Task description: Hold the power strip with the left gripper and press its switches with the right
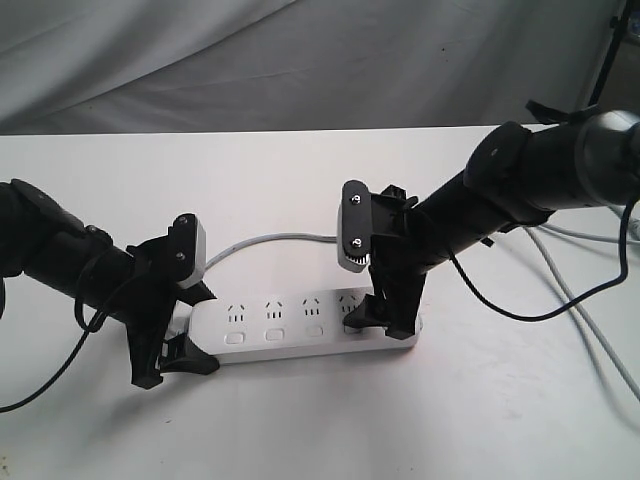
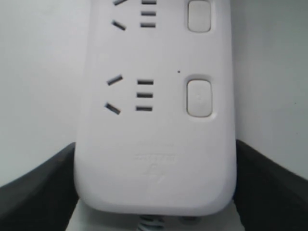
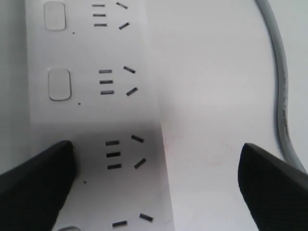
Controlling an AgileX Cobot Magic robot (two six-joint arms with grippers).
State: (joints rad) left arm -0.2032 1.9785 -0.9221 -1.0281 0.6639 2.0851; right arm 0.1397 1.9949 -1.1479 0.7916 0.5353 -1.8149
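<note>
The white power strip (image 1: 300, 322) lies flat across the middle of the table, its grey cord (image 1: 270, 238) curving off behind it. My left gripper (image 1: 172, 362) is shut on the strip's left end. In the left wrist view its black fingers (image 2: 45, 185) press both long sides of the power strip (image 2: 154, 139), near one switch (image 2: 198, 97). My right gripper (image 1: 382, 322) is open, low over the strip's right part. One of its fingers (image 3: 36, 180) covers a switch position. The other hangs over bare table. A free switch (image 3: 59, 85) and the cord (image 3: 281, 96) show beside them.
The white table (image 1: 300, 430) ends at a grey cloth backdrop (image 1: 300, 60). Grey cables (image 1: 580, 290) trail over the table on the right. A loose black cable (image 1: 50, 375) hangs from the left arm near the front left.
</note>
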